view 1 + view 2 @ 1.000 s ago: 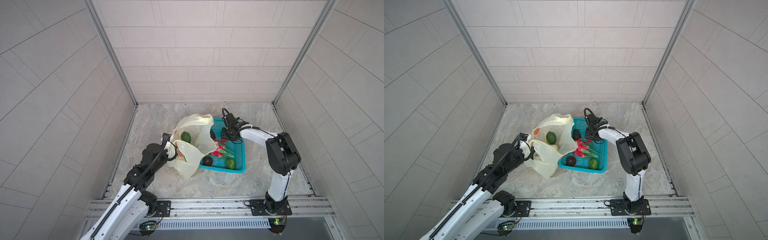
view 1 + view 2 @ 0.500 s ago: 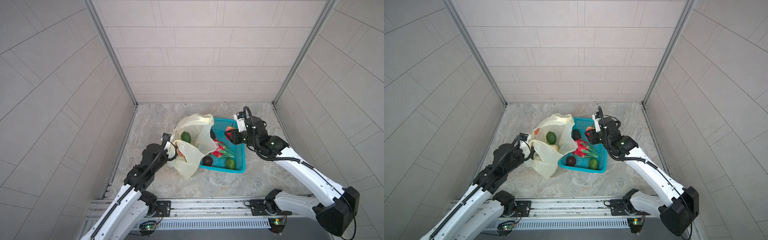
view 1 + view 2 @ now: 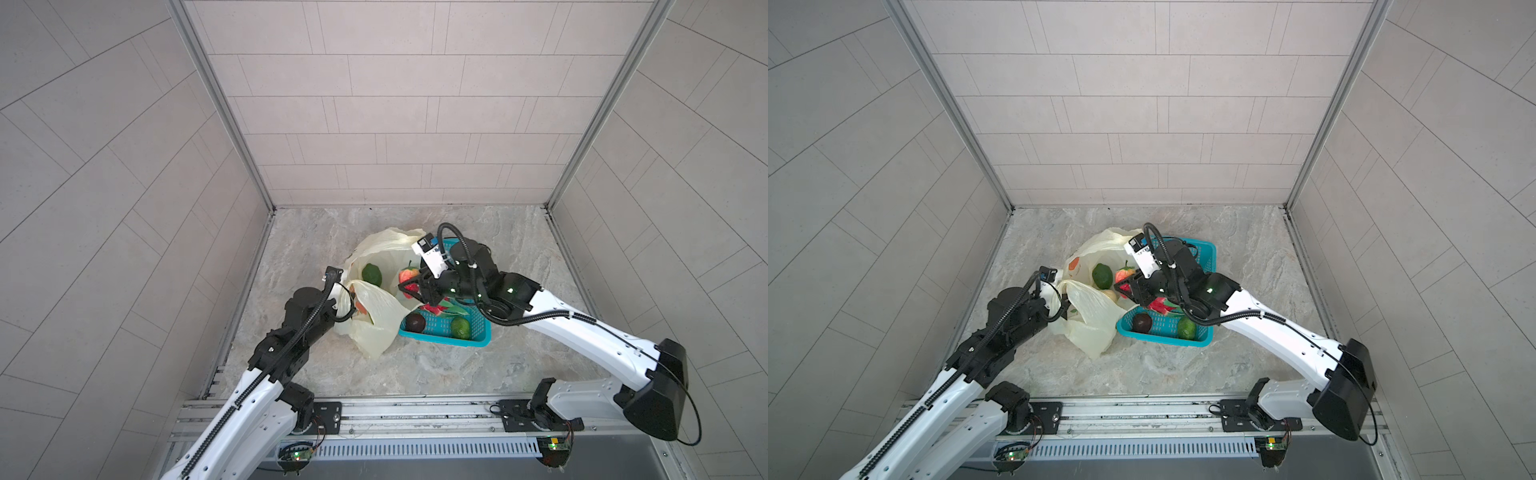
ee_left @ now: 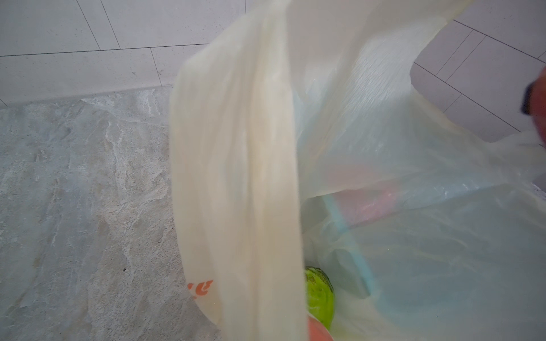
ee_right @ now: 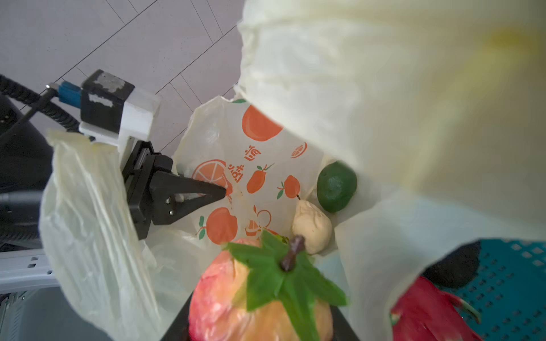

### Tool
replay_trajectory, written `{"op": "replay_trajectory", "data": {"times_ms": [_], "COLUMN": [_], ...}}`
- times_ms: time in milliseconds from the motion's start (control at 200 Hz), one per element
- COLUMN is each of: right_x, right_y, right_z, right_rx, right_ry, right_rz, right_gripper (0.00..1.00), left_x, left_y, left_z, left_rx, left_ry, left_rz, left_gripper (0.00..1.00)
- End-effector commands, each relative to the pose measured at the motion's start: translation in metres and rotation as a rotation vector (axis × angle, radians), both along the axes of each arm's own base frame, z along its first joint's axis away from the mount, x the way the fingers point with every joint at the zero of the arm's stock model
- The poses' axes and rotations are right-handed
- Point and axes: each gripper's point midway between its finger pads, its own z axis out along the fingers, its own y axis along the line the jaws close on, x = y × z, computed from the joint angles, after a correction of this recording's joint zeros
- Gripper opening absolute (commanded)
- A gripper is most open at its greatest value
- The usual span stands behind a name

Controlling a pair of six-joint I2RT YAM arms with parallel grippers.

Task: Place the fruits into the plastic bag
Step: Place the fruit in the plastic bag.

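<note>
In both top views my left gripper point(image 3: 352, 306) point(image 3: 1064, 308) is shut on the near rim of the pale-yellow plastic bag point(image 3: 376, 324) point(image 3: 1090, 328), holding its mouth up. My right gripper point(image 3: 409, 287) point(image 3: 1128, 287) point(image 5: 263, 324) is shut on a small red fruit point(image 3: 409, 275) point(image 3: 1124, 274) point(image 5: 236, 295) with green leaves, hanging over the bag's mouth. Inside the bag lie a round green fruit point(image 3: 371, 274) point(image 5: 336, 186) point(image 4: 320, 295) and a pale fruit point(image 5: 311, 227). The left wrist view shows bag film, not the jaws.
A teal basket point(image 3: 446, 341) point(image 3: 1165, 341) stands right of the bag, touching it. In it lie a dragon fruit point(image 3: 436, 308) point(image 5: 428, 313), a dark brown fruit point(image 3: 415, 322) point(image 3: 1141, 322) and a green fruit point(image 3: 460, 328) point(image 3: 1187, 328). Tiled walls close three sides.
My right arm has lifted the small red fruit out of the basket's far end and carried it left, over the bag's mouth. The left arm and bag have not moved.
</note>
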Motion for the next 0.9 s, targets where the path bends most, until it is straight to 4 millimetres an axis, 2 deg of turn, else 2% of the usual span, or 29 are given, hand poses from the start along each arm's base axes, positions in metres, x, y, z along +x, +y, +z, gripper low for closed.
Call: {"op": "replay_trajectory", "data": {"times_ms": [0,130,300,435,530,585,691,746,821,896], "right_x": [0.025,0.033,0.018,0.006,0.003,0.004,0.005,0.004,0.003,0.003], "right_y": [0.016,0.041,0.067,0.077,0.076,0.073,0.068,0.067,0.064,0.061], "right_z": [0.029,0.003,-0.050,-0.095,-0.116,-0.118,-0.114,-0.110,-0.099,-0.086], "right_rx": [0.037,-0.010,-0.107,-0.201,-0.273,-0.298,-0.307,-0.301,-0.286,-0.269], "right_ry": [-0.099,-0.072,-0.010,0.067,0.103,0.104,0.091,0.081,0.062,0.033], "right_rz": [-0.055,-0.051,-0.002,0.045,0.053,0.045,0.036,0.034,0.036,0.039], "right_gripper": [0.30,0.30,0.31,0.34,0.38,0.45,0.70,0.78,0.98,0.99], "left_x": [0.000,0.001,0.003,0.003,0.003,0.004,0.005,0.005,0.006,0.007], "left_y": [0.003,0.006,0.011,0.013,0.015,0.016,0.017,0.017,0.017,0.018], "left_z": [0.014,0.022,0.036,0.041,0.038,0.037,0.035,0.034,0.033,0.030], "left_rx": [-0.003,0.000,-0.015,-0.015,-0.005,0.000,0.003,0.003,0.003,0.006], "left_ry": [-0.026,-0.043,-0.065,-0.066,-0.060,-0.056,-0.052,-0.051,-0.048,-0.041], "left_rz": [0.009,0.024,0.063,0.074,0.086,0.092,0.094,0.098,0.105,0.106], "left_gripper": [0.00,0.00,0.00,0.00,0.00,0.00,0.00,0.00,0.00,0.00]}}
